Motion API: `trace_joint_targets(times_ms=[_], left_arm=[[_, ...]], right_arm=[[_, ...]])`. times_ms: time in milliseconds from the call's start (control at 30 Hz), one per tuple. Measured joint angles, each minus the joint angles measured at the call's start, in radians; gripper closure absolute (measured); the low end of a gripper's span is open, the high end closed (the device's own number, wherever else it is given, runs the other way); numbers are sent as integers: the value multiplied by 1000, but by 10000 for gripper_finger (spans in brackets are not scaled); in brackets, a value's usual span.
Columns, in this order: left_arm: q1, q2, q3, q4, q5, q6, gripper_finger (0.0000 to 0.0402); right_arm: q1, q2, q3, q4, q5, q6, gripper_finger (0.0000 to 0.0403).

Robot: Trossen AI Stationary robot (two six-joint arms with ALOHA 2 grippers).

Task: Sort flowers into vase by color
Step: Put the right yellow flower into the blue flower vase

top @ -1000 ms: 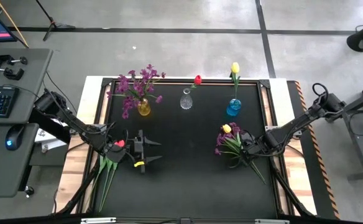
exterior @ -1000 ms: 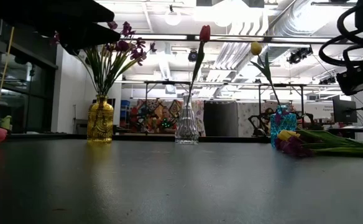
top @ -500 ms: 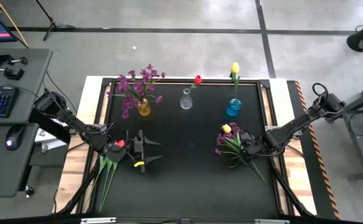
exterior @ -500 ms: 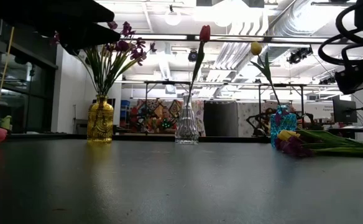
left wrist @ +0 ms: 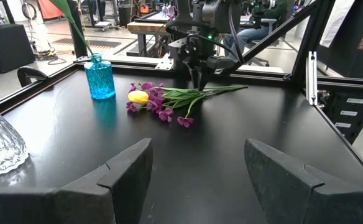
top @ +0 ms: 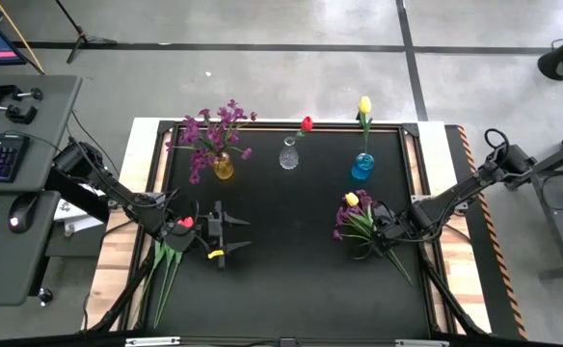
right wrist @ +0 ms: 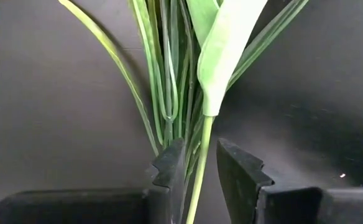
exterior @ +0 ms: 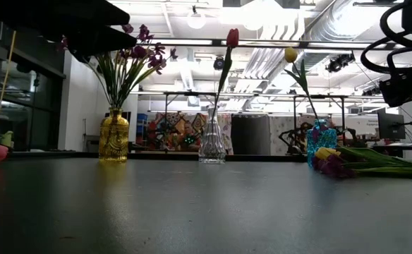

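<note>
While the right claw point(right wrist: 200, 180) stands open around green stems of the flowers point(top: 359, 224) lying right of centre on the black worktop point(top: 281, 280), the left claw point(left wrist: 197, 171) gapes wide at left; grey floor point(top: 262, 67) lies beyond.

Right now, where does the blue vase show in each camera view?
High view: blue vase at the table's far edge, right of centre.
Low view: blue vase far right, behind the lying flowers.
Left wrist view: upper left.
Right wrist view: not in it.
Shared landmark: the yellow tulip standing in it.
</note>
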Motion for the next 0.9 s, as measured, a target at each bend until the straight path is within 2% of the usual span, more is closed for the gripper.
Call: trace_joint_targets(times_ms=[533,900], left_arm=[[1,0,0,0,0,0,161],[1,0,0,0,-2,0,161]], right_arm=[[0,2,0,-19,-11,33,320],[0,67,0,-13,-35,23,320]])
